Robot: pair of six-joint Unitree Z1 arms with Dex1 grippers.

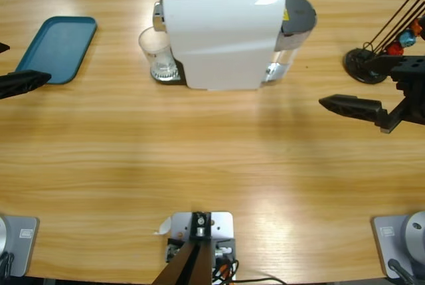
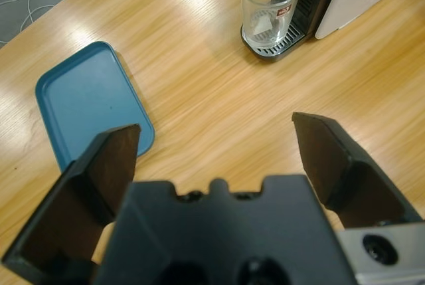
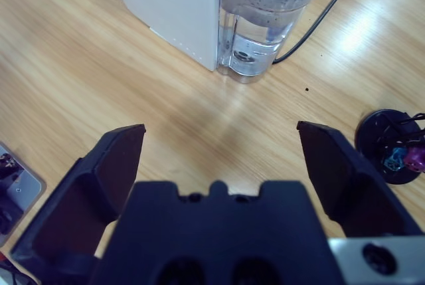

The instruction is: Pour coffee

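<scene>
We see the glass (image 2: 271, 7) upright on the coffee machine's (image 1: 222, 32) drip tray near the table's far edge. The left gripper (image 2: 219, 159), at the left edge near the blue tray (image 2: 89, 109), lies nearer, jaws apart and empty; the right gripper (image 3: 222, 165), at the right edge, likewise gapes.

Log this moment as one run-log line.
left gripper: open, empty, over bare table near blue tray | right gripper: open, empty | glass: on coffee machine drip tray, looks empty
</scene>
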